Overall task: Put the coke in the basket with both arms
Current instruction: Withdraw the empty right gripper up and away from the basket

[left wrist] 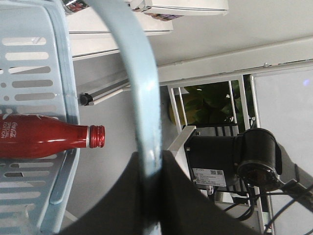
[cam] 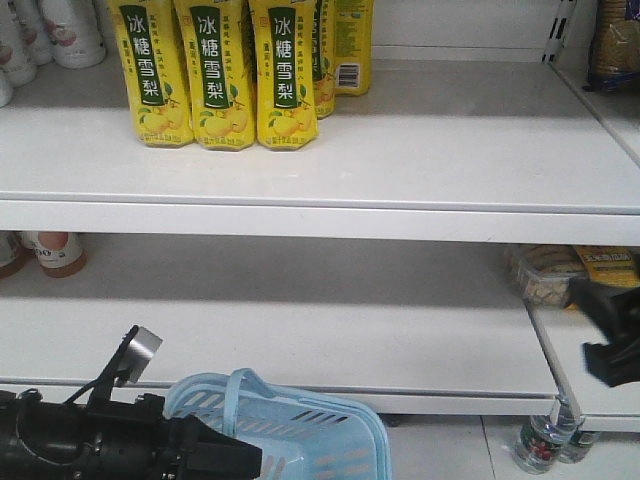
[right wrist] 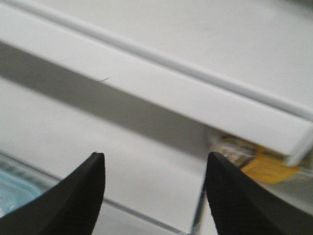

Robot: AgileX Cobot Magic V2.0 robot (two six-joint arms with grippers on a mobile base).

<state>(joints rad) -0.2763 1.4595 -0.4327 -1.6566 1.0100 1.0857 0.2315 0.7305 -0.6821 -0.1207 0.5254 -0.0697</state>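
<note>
Left gripper (left wrist: 149, 196) has its jaws pinched on a loop handle (left wrist: 139, 93) of the basket (left wrist: 34, 63), which hangs tilted below the lower shelf (cam: 300, 330). The coke (left wrist: 46, 141) lies on its side inside the basket against the slotted wall, cap past the rim. Right gripper (right wrist: 154, 191) jaws are spread, holding nothing, in front of the shelf edge. Yellow pear-drink bottles (cam: 220, 75) stand on the upper shelf (cam: 420, 150).

Glossy red coke (left wrist: 39, 142) with a metallic sheen lies in the smooth light-blue plastic basket (left wrist: 29, 73); matt black left hand (left wrist: 149, 196); shelves (cam: 400, 140) smooth, painted white.
</note>
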